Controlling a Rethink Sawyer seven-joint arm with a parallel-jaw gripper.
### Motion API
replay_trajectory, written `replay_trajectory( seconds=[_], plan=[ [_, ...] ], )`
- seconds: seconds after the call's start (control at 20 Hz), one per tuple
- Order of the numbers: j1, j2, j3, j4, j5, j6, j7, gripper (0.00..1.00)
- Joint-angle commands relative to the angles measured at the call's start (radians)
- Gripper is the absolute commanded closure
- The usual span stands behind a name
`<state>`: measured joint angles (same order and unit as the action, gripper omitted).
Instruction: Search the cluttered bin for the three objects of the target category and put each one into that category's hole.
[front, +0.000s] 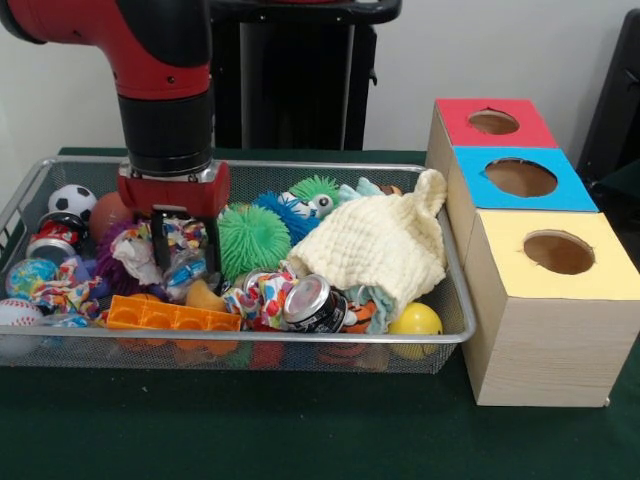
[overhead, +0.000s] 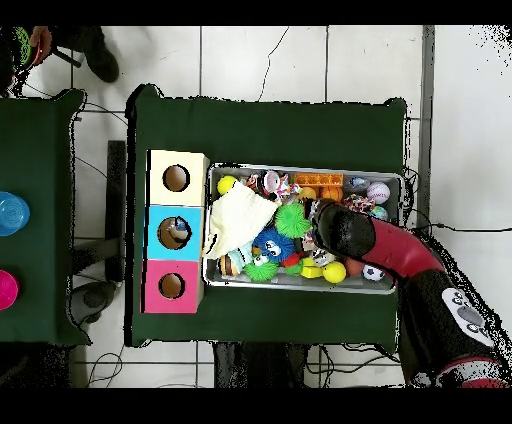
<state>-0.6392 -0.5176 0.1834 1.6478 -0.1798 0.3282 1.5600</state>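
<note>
Reaching down into the silver wire-mesh bin (front: 455, 330), the red and black gripper (front: 186, 257) has its 2 dark fingers (front: 160, 245) spread apart and released, straddling a crinkled multicoloured wrapper bundle (front: 165, 250) in the bin's left half as seen from the front; whether the tips touch it cannot be told. Just right of the gripper sits a green spiky rubber ball (front: 253, 240), with a blue spiky ball (front: 285, 212) and a smaller green spiky toy with an eye (front: 317, 190) behind it. A pale yellow knitted cloth (front: 375, 245) is draped over the bin's right part, and a black drink can (front: 313, 305) with a silver top stands tilted against the front edge of that cloth. A plain yellow ball (front: 415, 322) rests in the front right corner. An orange plastic compartment tray (front: 170, 318) lies along the front wall, a white baseball (front: 18, 314) sits at the front left, and a black and white football (front: 71, 201) sits at the back left.

Just beside the bin on the right stand 3 pale wooden boxes in a row, each with 1 round hole on top: a red-topped box (front: 520, 128) farthest back, a blue-topped box (front: 565, 195) in the middle and a yellow-topped box (front: 610, 270) nearest.

Bin and boxes rest on a dark green cloth-covered table (front: 300, 430). From overhead, the table stands on a white tiled floor (overhead: 260, 55), with a second green table (overhead: 40, 150) well apart from it.
</note>
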Motion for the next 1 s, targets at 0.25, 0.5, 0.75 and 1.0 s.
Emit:
replay_trajectory(
  seconds=[0.25, 0.5, 0.75, 1.0],
  plan=[
    [0.006, 0.087, 0.002, -0.029, -0.082, -0.064, 0.051, 0.00],
    [0.004, 0.104, 0.002, -0.033, -0.088, -0.079, 0.055, 0.00],
    [-0.003, 0.098, 0.005, -0.020, -0.084, -0.080, 0.054, 0.00],
    [-0.014, 0.096, 0.020, -0.015, -0.087, -0.074, 0.037, 1.00]
  ],
)
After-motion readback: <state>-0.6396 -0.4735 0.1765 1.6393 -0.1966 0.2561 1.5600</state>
